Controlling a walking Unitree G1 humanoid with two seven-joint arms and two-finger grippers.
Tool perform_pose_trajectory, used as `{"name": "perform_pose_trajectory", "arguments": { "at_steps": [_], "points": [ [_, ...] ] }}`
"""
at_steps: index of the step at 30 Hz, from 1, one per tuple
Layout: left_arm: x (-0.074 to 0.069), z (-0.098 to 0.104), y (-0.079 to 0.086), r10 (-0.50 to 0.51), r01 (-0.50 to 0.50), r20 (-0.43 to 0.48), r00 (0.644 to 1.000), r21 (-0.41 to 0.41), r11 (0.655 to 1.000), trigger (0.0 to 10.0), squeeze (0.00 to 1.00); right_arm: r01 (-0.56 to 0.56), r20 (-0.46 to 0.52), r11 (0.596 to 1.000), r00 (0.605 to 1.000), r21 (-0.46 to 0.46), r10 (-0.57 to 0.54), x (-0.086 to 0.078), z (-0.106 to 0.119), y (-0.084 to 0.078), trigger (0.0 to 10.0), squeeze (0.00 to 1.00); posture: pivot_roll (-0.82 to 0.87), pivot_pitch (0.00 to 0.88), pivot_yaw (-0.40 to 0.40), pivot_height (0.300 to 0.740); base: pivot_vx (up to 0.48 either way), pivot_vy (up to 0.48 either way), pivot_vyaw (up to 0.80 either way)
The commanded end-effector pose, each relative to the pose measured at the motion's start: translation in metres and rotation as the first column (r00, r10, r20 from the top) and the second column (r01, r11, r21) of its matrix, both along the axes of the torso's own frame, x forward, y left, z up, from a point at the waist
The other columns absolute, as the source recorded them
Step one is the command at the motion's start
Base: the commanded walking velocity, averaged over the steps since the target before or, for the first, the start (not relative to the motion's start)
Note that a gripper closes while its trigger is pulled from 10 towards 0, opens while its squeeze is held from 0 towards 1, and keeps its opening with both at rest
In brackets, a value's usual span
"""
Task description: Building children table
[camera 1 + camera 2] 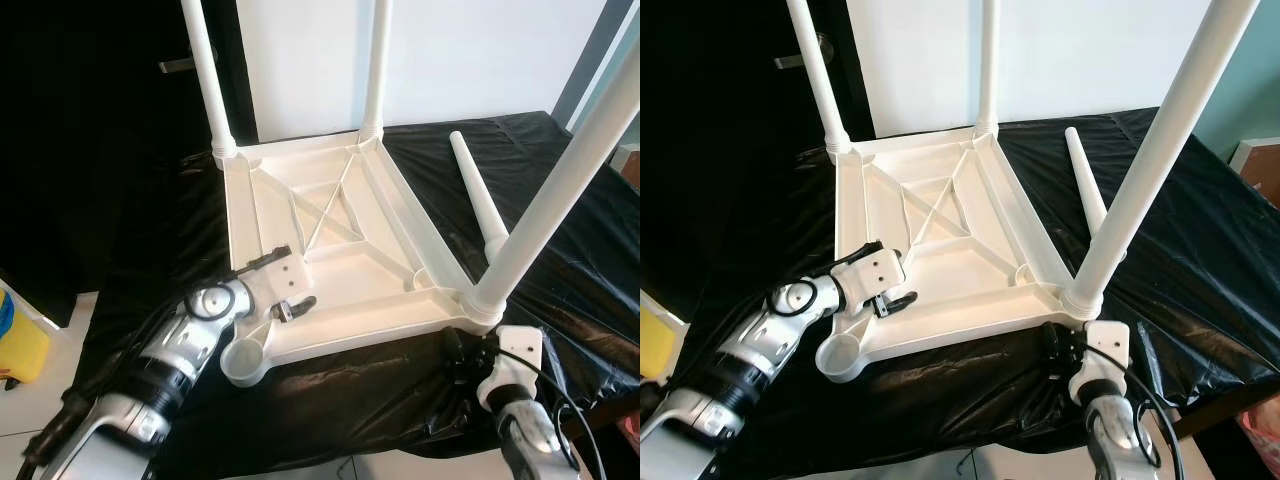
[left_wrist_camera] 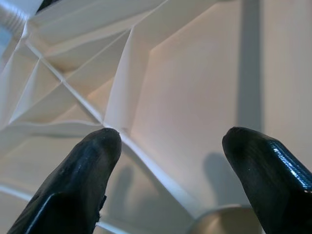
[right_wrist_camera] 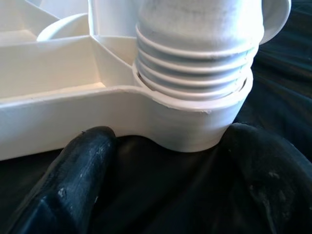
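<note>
An upturned white plastic children's table (image 1: pixel 330 250) lies at frame centre on a desk draped in black sheeting (image 1: pixel 560 200), three legs fitted, a fourth white tapered leg (image 1: pixel 478 195) loose at right. The left tool (image 1: pixel 285 285), fingers spread, hovers over the ribbed underside; the right tool (image 1: pixel 1065 350), also spread, sits below the near-right threaded socket (image 3: pixel 195 83). Light, stiff, slippery; best gripped by its rim.

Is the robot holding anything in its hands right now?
No. The left gripper is open above the upturned table top, and the right gripper is open by the corner leg socket, gripping nothing.
</note>
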State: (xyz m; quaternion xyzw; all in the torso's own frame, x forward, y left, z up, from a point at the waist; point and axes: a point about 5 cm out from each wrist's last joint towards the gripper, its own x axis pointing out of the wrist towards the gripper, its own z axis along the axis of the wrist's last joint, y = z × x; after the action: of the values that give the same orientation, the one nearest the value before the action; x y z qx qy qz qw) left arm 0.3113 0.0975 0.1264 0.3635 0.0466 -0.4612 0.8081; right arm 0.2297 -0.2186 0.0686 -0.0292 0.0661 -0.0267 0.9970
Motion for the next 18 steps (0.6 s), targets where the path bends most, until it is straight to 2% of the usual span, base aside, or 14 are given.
{"name": "perform_pose_trajectory", "arguments": {
  "at_steps": [1,9,10,11,14,18],
  "points": [
    [-0.024,-0.022,-0.009,-0.227,0.248,-0.239,0.944,0.06,0.967,10.0,0.0,-0.021,0.02,1.0,1.0,0.013,0.021,0.008,0.004,0.005,10.0,0.0,-0.04,0.021,0.035,0.74,0.0,0.0,0.0],
    [-0.032,-0.023,-0.011,-0.248,0.27,-0.267,0.931,0.048,0.962,10.0,0.0,-0.047,0.031,0.999,0.998,0.002,0.047,0.018,0.005,0.004,10.0,0.0,-0.03,0.017,0.034,0.74,0.0,0.0,0.0],
    [-0.041,-0.025,-0.012,-0.283,0.31,-0.307,0.909,0.041,0.95,10.0,0.0,-0.074,0.032,0.997,0.997,0.013,0.074,0.028,0.005,0.007,10.0,0.0,-0.03,0.011,0.029,0.74,0.0,0.0,0.0],
    [-0.055,-0.029,-0.015,-0.327,0.361,-0.366,0.871,0.026,0.932,10.0,0.0,-0.113,0.039,0.994,0.993,0.013,0.112,0.043,0.007,0.012,10.0,0.0,-0.03,0.011,0.029,0.74,0.0,0.0,0.0],
    [-0.062,-0.032,-0.018,-0.34,0.374,-0.389,0.856,0.013,0.927,10.0,0.0,-0.124,0.046,0.992,0.991,0.009,0.124,0.051,0.008,0.014,10.0,0.0,-0.02,0.009,0.026,0.74,0.0,0.0,0.0],
    [-0.079,-0.038,-0.031,-0.376,0.401,-0.42,0.826,-0.029,0.915,10.0,0.0,-0.133,0.06,0.991,0.99,0.028,0.131,0.066,0.012,0.023,10.0,0.0,-0.02,0.009,0.016,0.74,0.0,0.0,0.0]
  ]
}}
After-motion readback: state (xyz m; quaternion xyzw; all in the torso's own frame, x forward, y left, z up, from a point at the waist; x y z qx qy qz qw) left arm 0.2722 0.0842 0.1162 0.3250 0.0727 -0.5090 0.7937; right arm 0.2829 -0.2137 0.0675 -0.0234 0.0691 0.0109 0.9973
